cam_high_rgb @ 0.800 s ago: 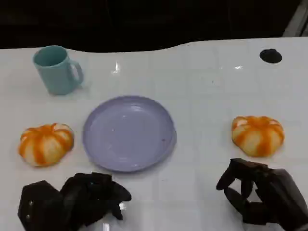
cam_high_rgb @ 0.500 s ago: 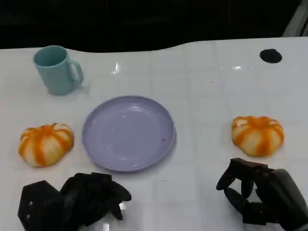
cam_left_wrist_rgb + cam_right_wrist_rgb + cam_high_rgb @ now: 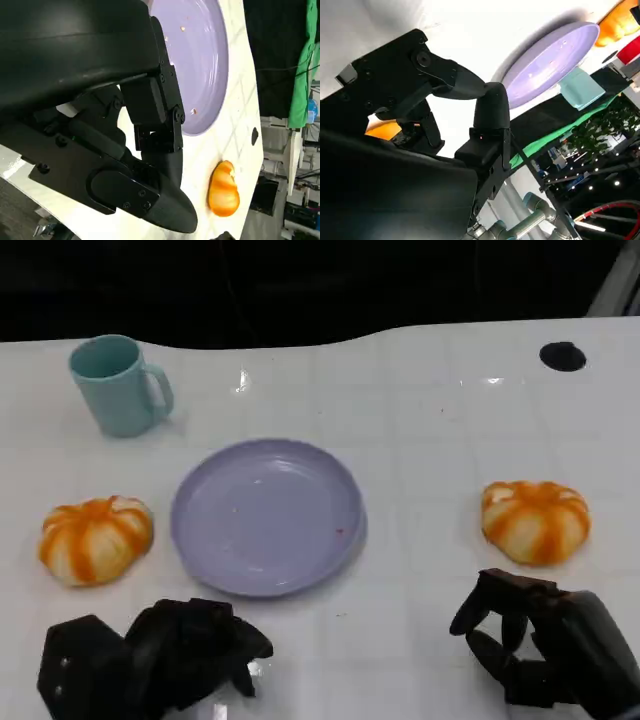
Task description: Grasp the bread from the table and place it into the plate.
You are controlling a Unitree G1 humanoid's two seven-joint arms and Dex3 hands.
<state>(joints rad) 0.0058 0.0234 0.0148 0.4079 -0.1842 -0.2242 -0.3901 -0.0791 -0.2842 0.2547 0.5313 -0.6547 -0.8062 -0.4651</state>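
I read this as the very start of the reach: no bread is grasped and the lavender plate [image 3: 267,515] at the frame's centre sits bare. Two orange-striped pumpkin-shaped buns lie on the white table [image 3: 420,390], one at left centre [image 3: 95,538], just beside the plate's left rim, and one at right centre [image 3: 536,520], well apart from the plate. My right hand [image 3: 540,645] is at the lower right, just below the right bun, fingers curved and nearly shut, holding nothing. My left hand [image 3: 165,655] is at the lower left, below the left bun, fingers curled in on nothing. Next, I judge, the right hand must move up-frame over the right bun and close around its sides. A teal mug [image 3: 118,384] stands upper left.
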